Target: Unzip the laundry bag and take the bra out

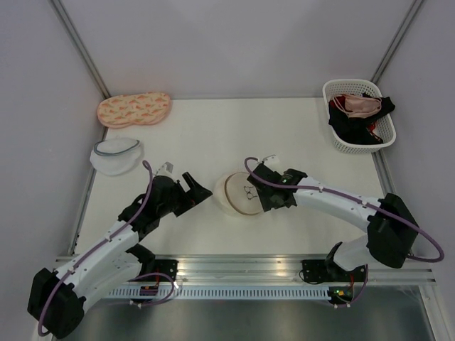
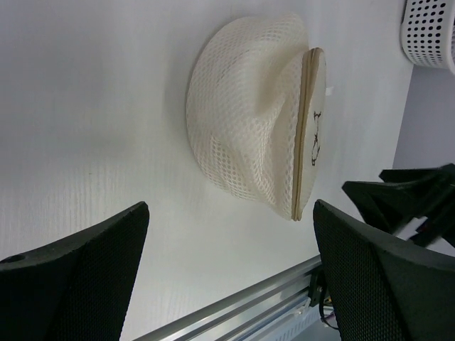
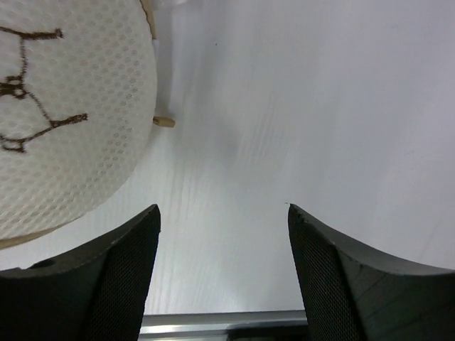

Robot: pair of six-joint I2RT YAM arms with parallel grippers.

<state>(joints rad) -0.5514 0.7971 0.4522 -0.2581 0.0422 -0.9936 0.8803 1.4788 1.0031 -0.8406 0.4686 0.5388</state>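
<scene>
The cream mesh laundry bag (image 1: 238, 193) lies on the white table between my two grippers, zip rim shut, flat face with the black bra symbol turned up and right. In the left wrist view the bag (image 2: 242, 121) sits ahead of my open, empty left gripper (image 2: 231, 206), apart from it. My left gripper (image 1: 201, 190) is just left of the bag. My right gripper (image 1: 274, 202) is at the bag's right edge, open and empty (image 3: 224, 208). The bag's face (image 3: 71, 121) and a small beige zip pull (image 3: 163, 122) lie up and left of its fingers. The bra is hidden.
A white basket (image 1: 359, 117) with pink and black garments stands at the back right. A peach patterned pouch (image 1: 134, 109) and a white mesh pouch with grey-blue rim (image 1: 116, 156) lie at the back left. An aluminium rail (image 1: 242, 266) runs along the near edge.
</scene>
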